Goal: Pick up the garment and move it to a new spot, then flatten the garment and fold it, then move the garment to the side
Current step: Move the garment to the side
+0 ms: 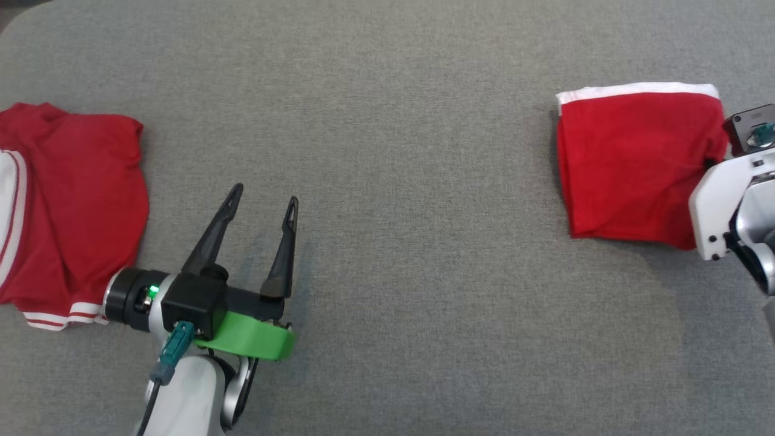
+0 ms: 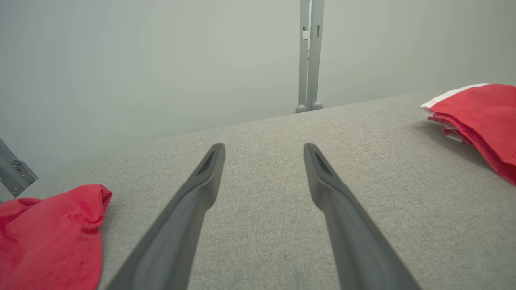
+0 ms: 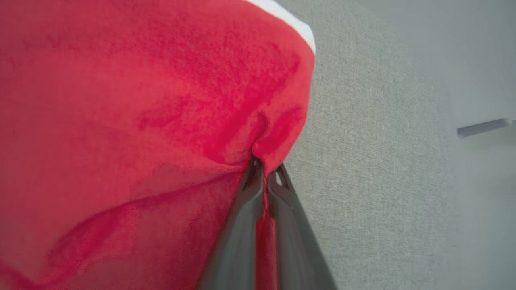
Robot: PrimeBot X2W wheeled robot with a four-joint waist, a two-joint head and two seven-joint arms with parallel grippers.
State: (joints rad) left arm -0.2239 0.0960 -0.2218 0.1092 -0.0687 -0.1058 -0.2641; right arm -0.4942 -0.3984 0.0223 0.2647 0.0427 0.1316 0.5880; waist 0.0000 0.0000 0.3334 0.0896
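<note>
The garment (image 1: 629, 163) is red with a white band along its far edge and lies folded into a rough square at the right of the grey table. My right gripper (image 3: 264, 169) is shut on a pinch of red cloth at the garment's right edge (image 3: 141, 121). In the head view the right wrist (image 1: 726, 200) stands beside that edge, and the fingers are mostly hidden by its white housing. My left gripper (image 1: 264, 195) hovers open and empty over bare table at the lower left. In the left wrist view, its fingers (image 2: 264, 149) point across the table, with the folded garment (image 2: 483, 117) at the far right.
A second red garment (image 1: 72, 200) with white striped trim lies rumpled at the table's left edge, close to my left wrist, and appears again in the left wrist view (image 2: 48, 237). A grey metal post (image 2: 308, 56) stands behind the table's far edge (image 2: 258, 123).
</note>
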